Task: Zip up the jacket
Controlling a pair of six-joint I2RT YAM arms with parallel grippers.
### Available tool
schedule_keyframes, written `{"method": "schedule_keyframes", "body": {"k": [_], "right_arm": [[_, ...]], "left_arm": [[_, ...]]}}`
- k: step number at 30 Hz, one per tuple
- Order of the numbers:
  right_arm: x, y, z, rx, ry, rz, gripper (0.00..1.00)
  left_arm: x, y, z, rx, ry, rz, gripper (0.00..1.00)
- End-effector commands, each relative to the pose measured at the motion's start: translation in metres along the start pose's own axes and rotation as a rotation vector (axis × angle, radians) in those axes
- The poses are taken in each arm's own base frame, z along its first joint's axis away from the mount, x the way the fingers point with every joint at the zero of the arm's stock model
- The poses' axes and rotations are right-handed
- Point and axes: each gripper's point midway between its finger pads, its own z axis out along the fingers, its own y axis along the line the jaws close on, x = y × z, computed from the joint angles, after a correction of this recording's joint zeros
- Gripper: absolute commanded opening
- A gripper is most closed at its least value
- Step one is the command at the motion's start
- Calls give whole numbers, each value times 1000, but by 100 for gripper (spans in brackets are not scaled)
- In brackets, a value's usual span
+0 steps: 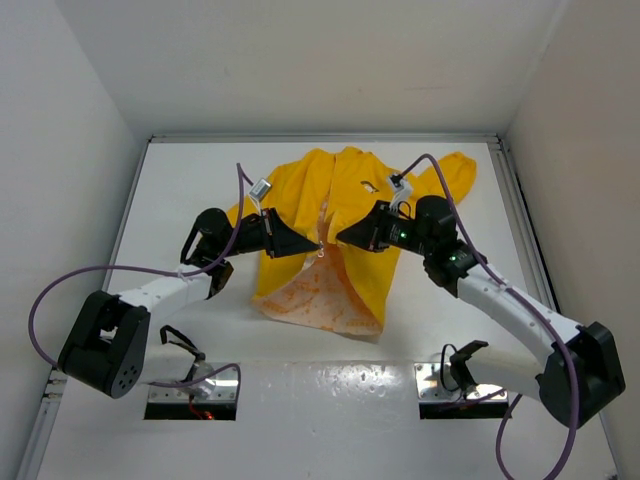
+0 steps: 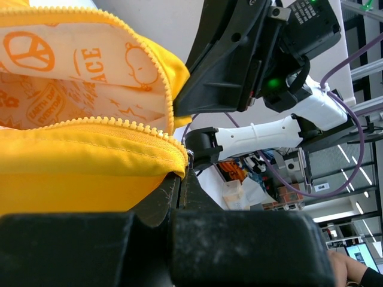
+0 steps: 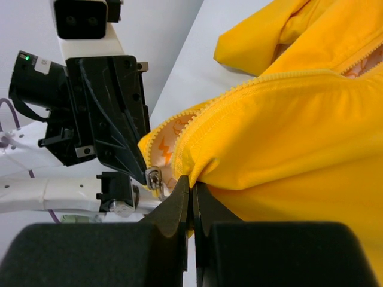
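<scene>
The yellow jacket [image 1: 345, 190] lies open in the middle of the table, its pale orange-printed lining [image 1: 318, 295] showing at the near hem. My left gripper [image 1: 312, 243] is shut on one front edge of the jacket [image 2: 78, 155], just under the zipper teeth [image 2: 119, 124]. My right gripper [image 1: 342, 238] faces it from the right, shut on the other front edge [image 3: 287, 149]. The two grippers' tips sit close together. In the right wrist view a small metal zipper slider [image 3: 154, 178] hangs at the left gripper's tip, just left of my right gripper [image 3: 191, 184].
The white table [image 1: 200, 170] is boxed in by white walls at the left, right and back. Purple cables [image 1: 60, 285] loop off both arms. Two black brackets [image 1: 185, 345] [image 1: 462, 362] stand near the arm bases at the front edge.
</scene>
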Motion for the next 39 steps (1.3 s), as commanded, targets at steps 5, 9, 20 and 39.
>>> {"method": "schedule_keyframes", "body": {"k": [5,9,20,39], "right_arm": [[-29,33,5,-72,-68,-36,0],[-22,34,7,-76,-47,-44,0],[-15,38,11,-92,-17,-41,0],[-11,32,10,-70,-1,-38,0]], "left_arm": [[-6,-2,-1,6,-23,42,0],[-6,-2,-1,6,-23,42,0],[-6,1,-1,-9,-26,55,0],[-10,7,-3,-38,-44,67,0]]}}
